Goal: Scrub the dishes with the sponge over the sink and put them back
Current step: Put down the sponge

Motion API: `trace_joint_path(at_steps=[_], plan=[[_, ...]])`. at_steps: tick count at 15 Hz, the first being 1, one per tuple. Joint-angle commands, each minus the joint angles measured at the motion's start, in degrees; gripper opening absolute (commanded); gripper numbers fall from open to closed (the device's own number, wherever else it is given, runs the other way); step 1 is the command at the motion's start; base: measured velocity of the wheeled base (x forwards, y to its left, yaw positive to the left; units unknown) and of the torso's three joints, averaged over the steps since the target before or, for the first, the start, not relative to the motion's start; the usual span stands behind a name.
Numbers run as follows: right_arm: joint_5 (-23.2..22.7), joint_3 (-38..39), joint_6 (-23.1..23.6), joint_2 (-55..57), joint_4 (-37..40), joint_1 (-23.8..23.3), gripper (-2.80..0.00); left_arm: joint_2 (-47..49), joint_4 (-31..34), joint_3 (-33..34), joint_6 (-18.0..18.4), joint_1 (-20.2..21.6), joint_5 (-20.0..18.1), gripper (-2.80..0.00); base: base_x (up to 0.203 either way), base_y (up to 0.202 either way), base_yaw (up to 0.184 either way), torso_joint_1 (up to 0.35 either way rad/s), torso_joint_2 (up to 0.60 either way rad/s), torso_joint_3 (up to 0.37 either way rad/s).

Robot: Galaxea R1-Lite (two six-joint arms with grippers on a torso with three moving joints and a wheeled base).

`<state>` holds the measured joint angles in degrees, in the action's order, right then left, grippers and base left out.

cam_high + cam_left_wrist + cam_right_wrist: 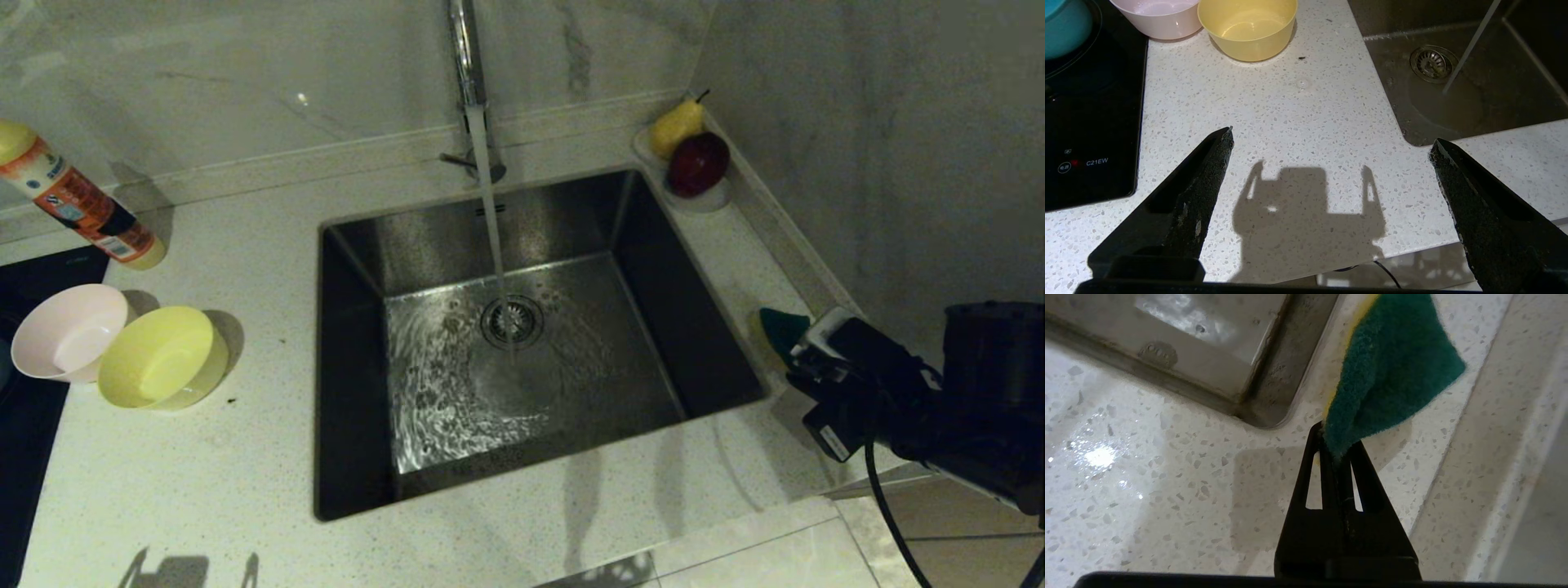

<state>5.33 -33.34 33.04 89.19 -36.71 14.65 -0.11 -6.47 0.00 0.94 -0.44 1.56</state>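
Only right wrist view shows right hand [1336, 451] pinching sponge [1392, 371]; left hand [1331, 143] wide, empty.

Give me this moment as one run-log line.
right gripper: shut on sponge, right of sink | left gripper: open, idle over counter | tap running | pink bowl, yellow bowl: on counter, unscrubbed

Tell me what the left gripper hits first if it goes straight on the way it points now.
Probably the bare speckled countertop: the left gripper, fingers wide open and empty, angles down at it. The yellow bowl lies farther along that line, with the sink off to one side. Depth is hard to judge here.
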Motion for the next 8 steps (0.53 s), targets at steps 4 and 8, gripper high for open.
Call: trace_joint_path(at_steps=[4,8], plan=[[0.0,0.6,0.0,0.3,-0.3,-0.6,-2.80,0.1,0.0,2.3,0.0,0.0,0.0,0.00,0.000,0.000,0.000,0.000,0.00,0.000],[0.0,0.3,-0.1,0.0,-0.4,-1.3,-2.80,0.1,0.0,2.3,0.0,0.0,0.0,0.00,0.000,0.000,0.000,0.000,0.00,0.000]])
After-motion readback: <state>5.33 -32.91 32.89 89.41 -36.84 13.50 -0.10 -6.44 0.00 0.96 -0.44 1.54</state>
